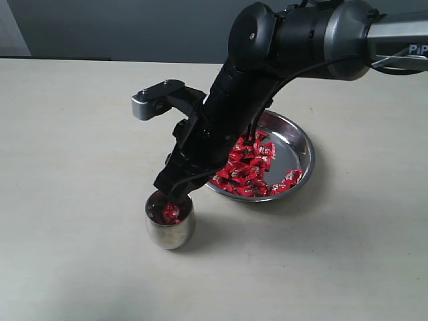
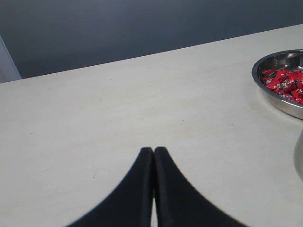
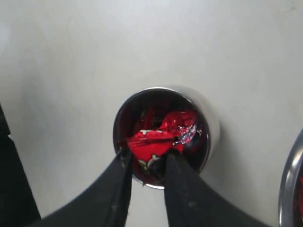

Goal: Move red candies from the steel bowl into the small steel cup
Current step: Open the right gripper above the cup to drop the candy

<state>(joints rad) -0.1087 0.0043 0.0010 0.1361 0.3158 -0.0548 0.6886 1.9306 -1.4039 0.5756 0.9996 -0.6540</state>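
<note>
While the pale matte tabletop (image 1: 67, 134) spreads flat, the shallow steel bowl (image 1: 292, 148) shines on it; the left end effector (image 2: 153, 150) has black fingers pressed together, the right end effector (image 3: 147, 155) pinches a single candy (image 3: 151, 141) over the small steel cup (image 1: 172, 234), egg-round and glossy, near the bowl; crinkly foil red candies (image 1: 251, 166) lie in both

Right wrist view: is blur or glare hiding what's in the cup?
Right wrist view: slightly soft, inside of the small steel cup dark, but the red candies read clearly; mild glare on its rim. Exterior view: sharp, evenly lit, bright reflections in the steel bowl, soft shadows.
</note>
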